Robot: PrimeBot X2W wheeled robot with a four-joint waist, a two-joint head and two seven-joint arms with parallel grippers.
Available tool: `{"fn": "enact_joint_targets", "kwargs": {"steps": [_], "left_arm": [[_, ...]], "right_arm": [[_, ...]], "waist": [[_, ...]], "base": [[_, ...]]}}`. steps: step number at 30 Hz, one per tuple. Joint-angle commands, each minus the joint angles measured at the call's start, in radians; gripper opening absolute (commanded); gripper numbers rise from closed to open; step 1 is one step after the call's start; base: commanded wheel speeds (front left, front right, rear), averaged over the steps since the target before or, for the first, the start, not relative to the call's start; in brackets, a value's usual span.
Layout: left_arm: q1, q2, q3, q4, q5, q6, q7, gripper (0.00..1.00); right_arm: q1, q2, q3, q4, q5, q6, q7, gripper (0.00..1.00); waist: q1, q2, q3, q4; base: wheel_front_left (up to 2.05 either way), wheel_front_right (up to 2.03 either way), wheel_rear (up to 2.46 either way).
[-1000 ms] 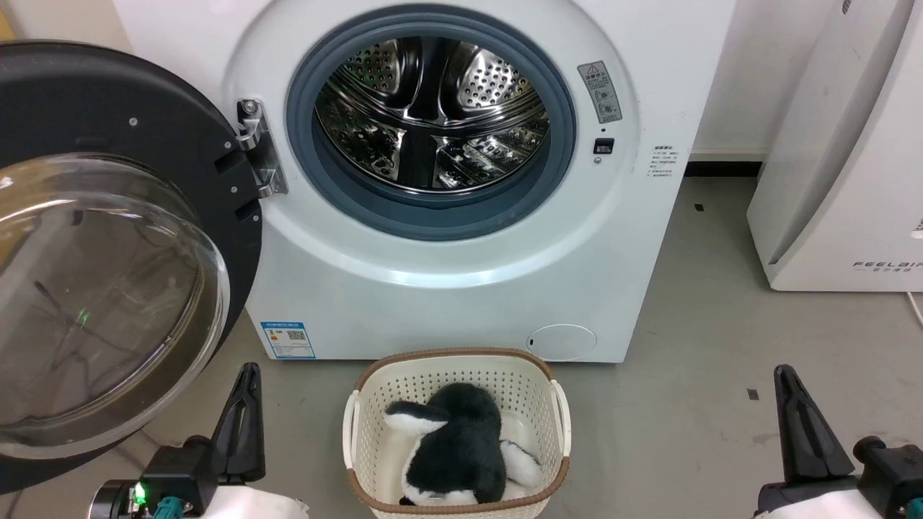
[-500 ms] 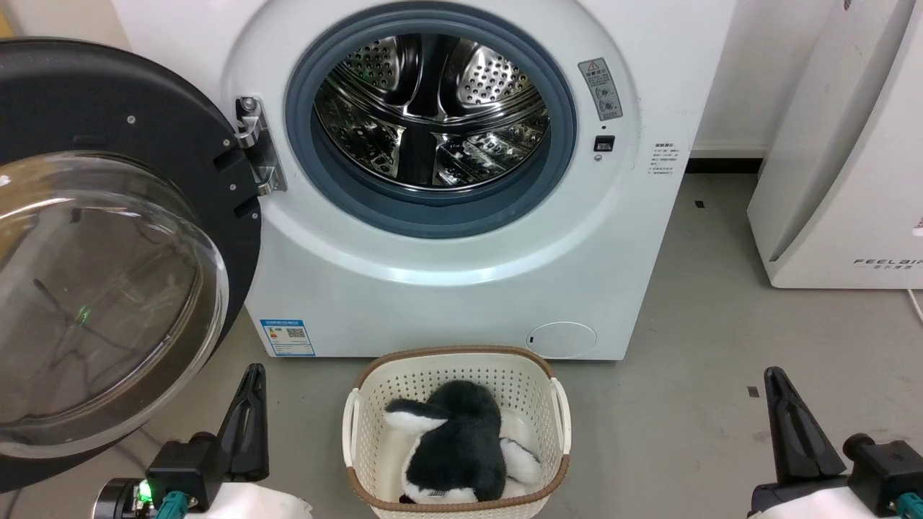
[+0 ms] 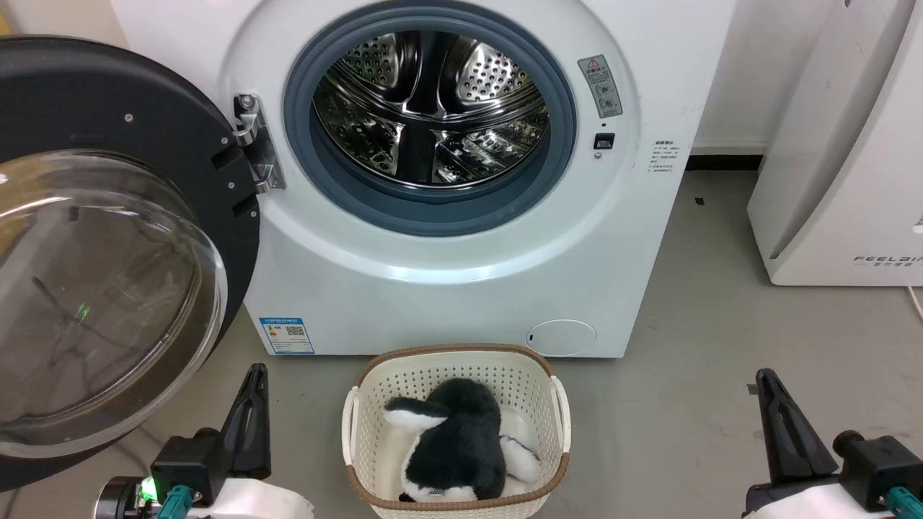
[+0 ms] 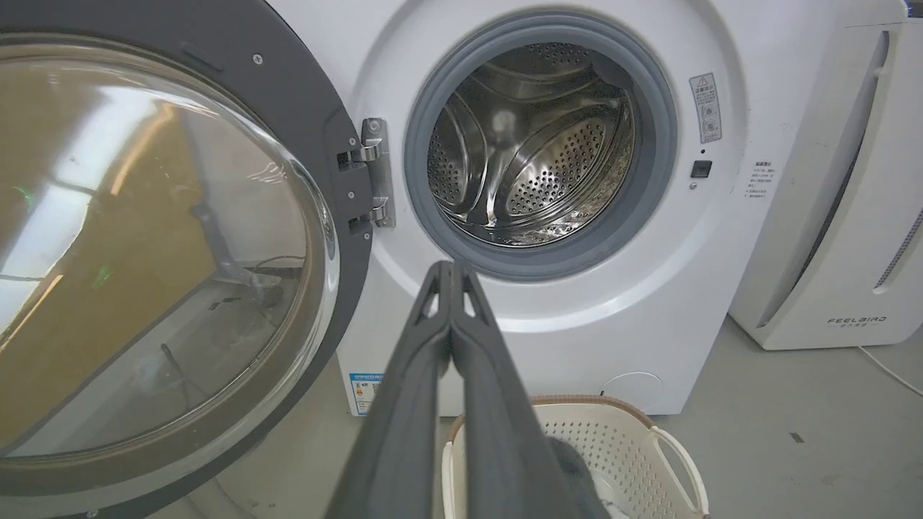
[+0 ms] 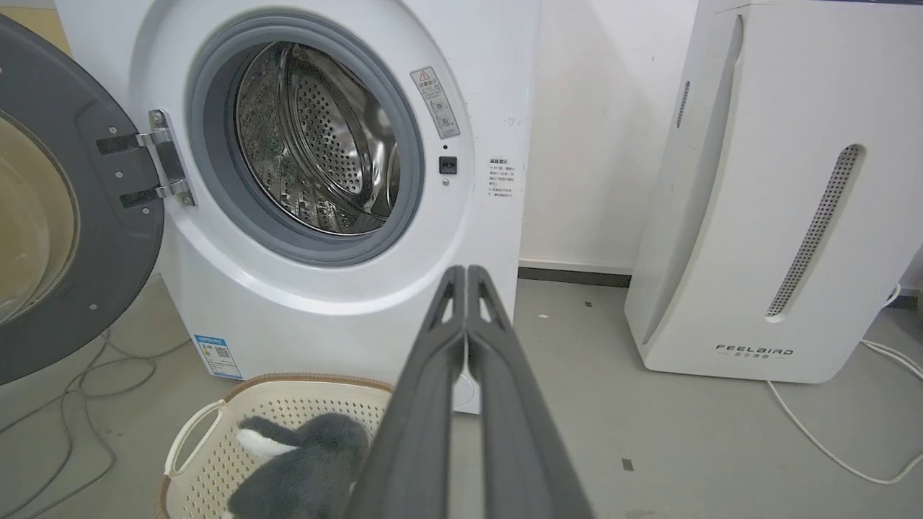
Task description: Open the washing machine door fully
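**While the door stands wide, both our hands hang shut on nothing**

Where the washing machine door (image 3: 108,267) hangs from its metal hinge (image 3: 252,148), it is swung well out to our left. Its dark grey inner side and bulging clear glass bowl face us, and it is clear of the opening. The washing machine (image 3: 447,288) stands straight ahead, and inside its grey rubber ring (image 3: 433,220) we can see the perforated steel drum (image 3: 433,108). Low on its white front are a blue label (image 3: 286,336) at the left and a round cap (image 3: 561,338) at the right.

Our left hand (image 3: 254,375) sits at the lower left, just below the door's bottom edge and not touching it. In the left wrist view its two dark fingers (image 4: 404,404) are pressed together at the tips, clenched with nothing between them. Our right hand (image 3: 766,378) is at the lower right over the bare grey floor (image 3: 685,375), well away from the machine. It is clenched the same way and also holds nothing.

Between the two hands, a cream basket (image 3: 454,352) with a brown rim sits on the floor, close against the machine's base. A black-and-white plush toy (image 3: 458,440) lies inside it. To the right, near the wall, stands a white slanted appliance (image 3: 844,180).
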Motion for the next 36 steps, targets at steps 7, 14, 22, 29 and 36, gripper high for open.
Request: {"fn": "enact_joint_targets", "kwargs": {"steps": [7,14,22,29,36], "left_arm": [[-0.012,0.001,-0.004,-0.006,0.009,0.009,0.017,0.00],[-0.015,0.001,-0.008,-0.009,0.013,0.012,0.031,0.00],[-0.018,0.001,-0.012,-0.013,0.016,0.016,0.048,0.00],[-0.020,0.001,-0.015,-0.016,0.020,0.019,0.063,0.00],[-0.022,0.001,-0.019,-0.018,0.023,0.022,0.078,0.00]], "right_arm": [[-0.022,0.001,0.009,-0.008,-0.008,0.002,0.016,0.00],[-0.026,0.001,0.016,-0.009,-0.011,0.003,0.030,0.00],[-0.031,0.001,0.023,-0.011,-0.015,0.003,0.047,0.00],[-0.035,0.001,0.029,-0.012,-0.018,0.004,0.061,0.00],[-0.040,0.001,0.035,-0.014,-0.021,0.004,0.076,0.00]], "waist": [[-0.0001,-0.0001,0.003,0.000],[-0.0001,-0.0001,0.005,-0.001],[-0.0001,-0.0001,0.008,-0.001],[-0.0001,-0.0001,0.011,-0.002],[-0.0001,-0.0001,0.014,-0.002]], "base": [[0.00,0.00,0.00],[0.00,0.00,0.00],[0.00,0.00,0.00],[0.00,0.00,0.00],[0.00,0.00,0.00]]}}
